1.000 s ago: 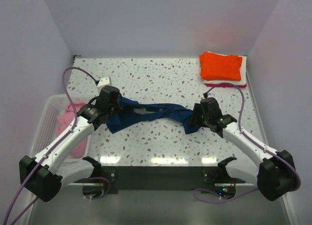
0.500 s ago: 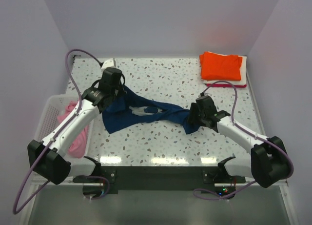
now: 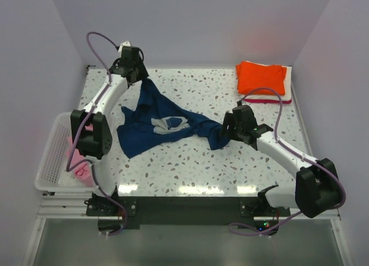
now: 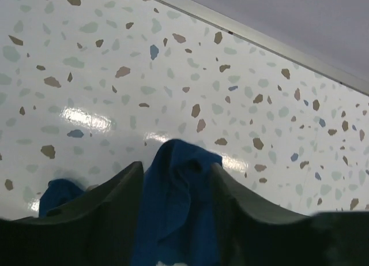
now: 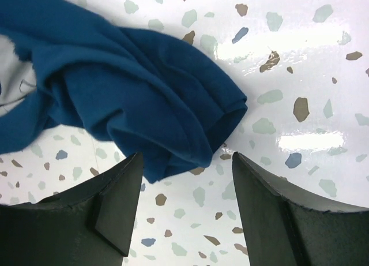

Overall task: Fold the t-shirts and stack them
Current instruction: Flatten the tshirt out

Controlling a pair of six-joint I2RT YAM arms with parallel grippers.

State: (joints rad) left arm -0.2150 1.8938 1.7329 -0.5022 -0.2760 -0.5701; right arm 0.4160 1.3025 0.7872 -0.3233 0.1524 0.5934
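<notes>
The speckled worktop [image 3: 190, 162] is carrying two lots of cloth. A navy t-shirt [image 3: 144, 136] is sprawling crumpled across its left and middle, with the pale chest print [image 3: 167, 124] facing up. The shirt's right end is lying bunched in a thick roll flat on the surface, while its far-left end is rising off the worktop. Well apart, in the far right corner, a folded orange t-shirt [image 3: 261, 77] is sitting on a white t-shirt [image 3: 289, 78], with a red t-shirt [image 3: 259, 100] showing at the near edge.
</notes>
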